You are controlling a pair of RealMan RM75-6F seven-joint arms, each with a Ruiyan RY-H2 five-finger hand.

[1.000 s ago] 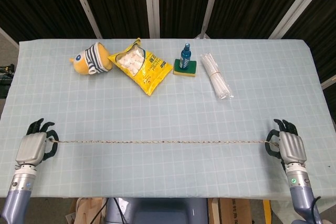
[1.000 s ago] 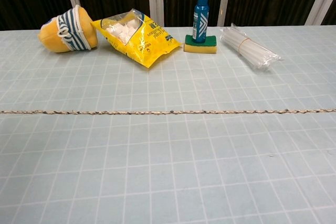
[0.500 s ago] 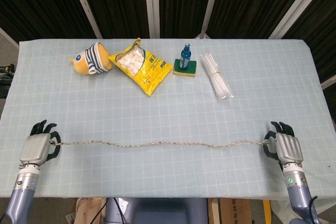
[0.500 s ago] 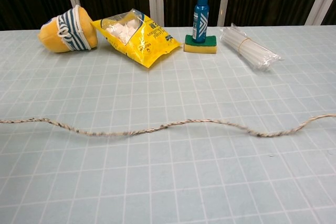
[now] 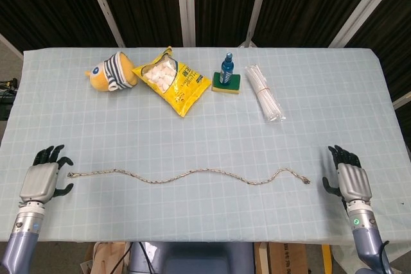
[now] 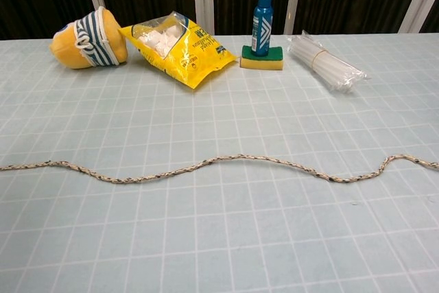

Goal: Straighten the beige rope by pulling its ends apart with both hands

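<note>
Beige rope (image 5: 192,176), slack, on checked surface (image 5: 308,113).

Laid in gentle waves left to right across near part of surface, both ends free. Left robot hand (image 5: 43,179) at near left edge, palm down, fingers spread, empty, fingertips just beside rope end. Right robot hand (image 5: 349,178) at near right edge, likewise spread and empty, apart from rope end.
</note>
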